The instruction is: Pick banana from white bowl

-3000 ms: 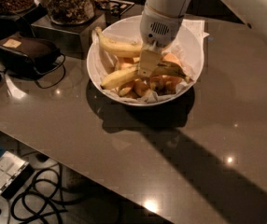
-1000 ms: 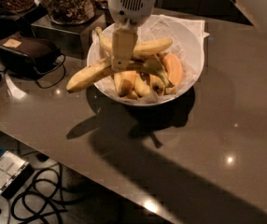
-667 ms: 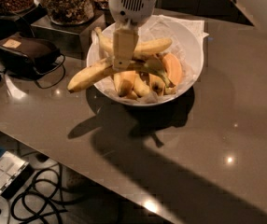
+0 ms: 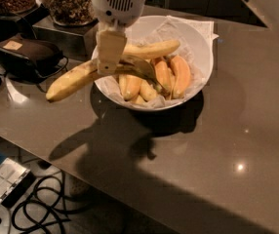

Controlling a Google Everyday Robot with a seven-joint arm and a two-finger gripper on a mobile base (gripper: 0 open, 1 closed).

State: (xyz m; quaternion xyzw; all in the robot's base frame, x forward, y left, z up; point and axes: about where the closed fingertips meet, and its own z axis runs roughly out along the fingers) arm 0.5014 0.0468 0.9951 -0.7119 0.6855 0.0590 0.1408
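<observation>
Where the claw (image 4: 109,57) hangs: over the white bowl's (image 4: 201,57) left rim
Claw grip: closed around the banana's (image 4: 71,82) middle
Banana: aloft, stem end over the white bowl, blunt end jutting beyond its left rim

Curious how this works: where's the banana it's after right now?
Upper left of the camera view: the banana is gripped by the gripper, jutting out past the white bowl's left rim, above the table.
</observation>
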